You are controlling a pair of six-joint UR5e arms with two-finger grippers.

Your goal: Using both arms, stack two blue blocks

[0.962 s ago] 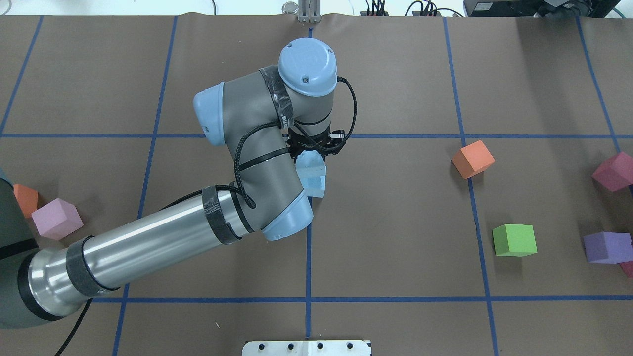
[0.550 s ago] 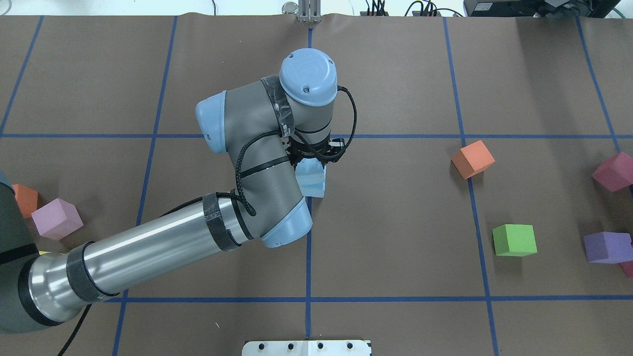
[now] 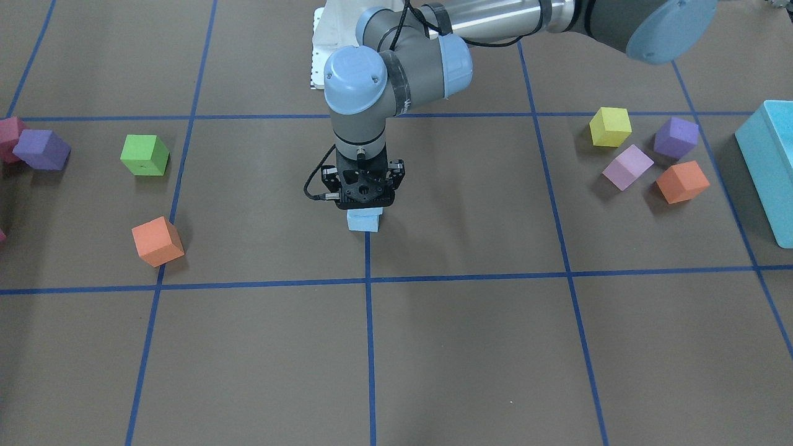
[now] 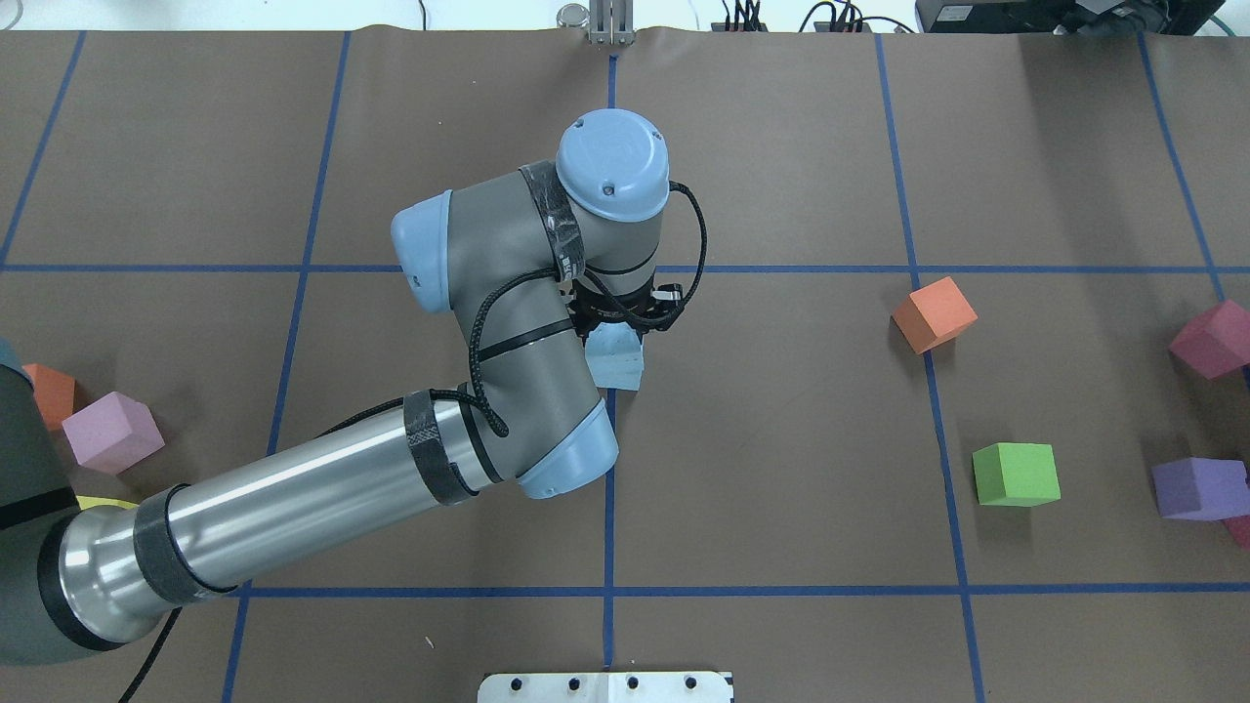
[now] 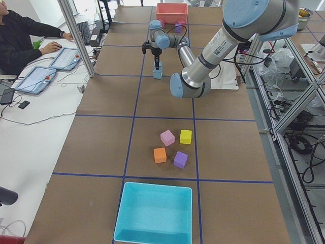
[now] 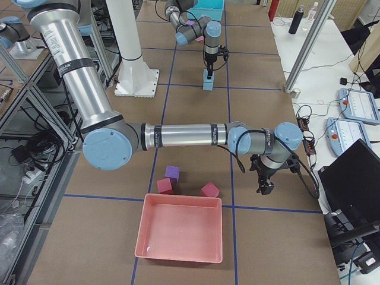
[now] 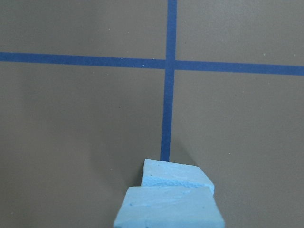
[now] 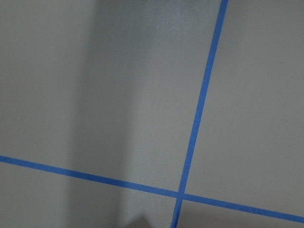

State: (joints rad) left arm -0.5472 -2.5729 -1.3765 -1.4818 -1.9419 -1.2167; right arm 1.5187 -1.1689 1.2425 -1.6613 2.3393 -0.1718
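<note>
Two pale blue blocks sit at the table's centre on the blue tape line. In the left wrist view the upper blue block [image 7: 168, 211] is close below the camera and lies over the lower blue block [image 7: 178, 175], which is slightly turned and offset. My left gripper [image 3: 364, 207] points straight down on the upper block [image 3: 363, 220] and appears shut on it; its fingers are mostly hidden. The stack also shows in the overhead view [image 4: 616, 359]. My right gripper [image 6: 265, 185] shows only in the exterior right view, low over bare table; I cannot tell whether it is open or shut.
An orange cube [image 4: 933, 312], a green cube [image 4: 1016, 475], a purple cube [image 4: 1199, 487] and a maroon cube [image 4: 1214, 338] lie on the right. A lilac cube [image 4: 110, 431] and an orange cube [image 4: 49, 395] lie on the left. A turquoise box [image 3: 768, 167] and a red tray [image 6: 181, 234] stand at the table's ends.
My left gripper has come down with the upper blue block, which now covers most of the lower one. The arm shifted slightly to the right.
</note>
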